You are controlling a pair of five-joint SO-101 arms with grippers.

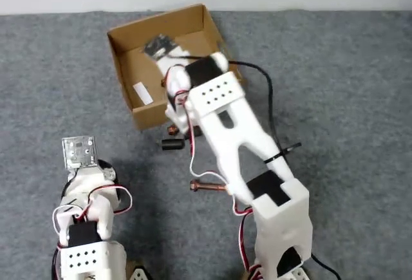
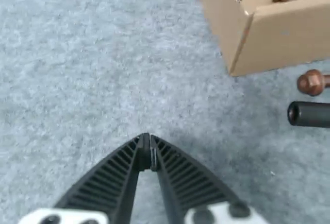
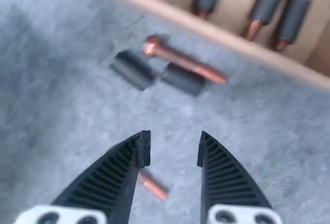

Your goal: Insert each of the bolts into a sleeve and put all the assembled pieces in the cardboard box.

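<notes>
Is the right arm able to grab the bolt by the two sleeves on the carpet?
Probably yes. The right gripper is open, and the bolt lies on the carpet ahead with the two sleeves on its near side. One sleeve sits close beside it, though.

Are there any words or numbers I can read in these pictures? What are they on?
No text can be read in any view.
White sticker on the floor of the cardboard box: any print on it is too small to read.
Circuit board on the right arm's wrist, over the box: pale marks, too blurred to read.
</notes>
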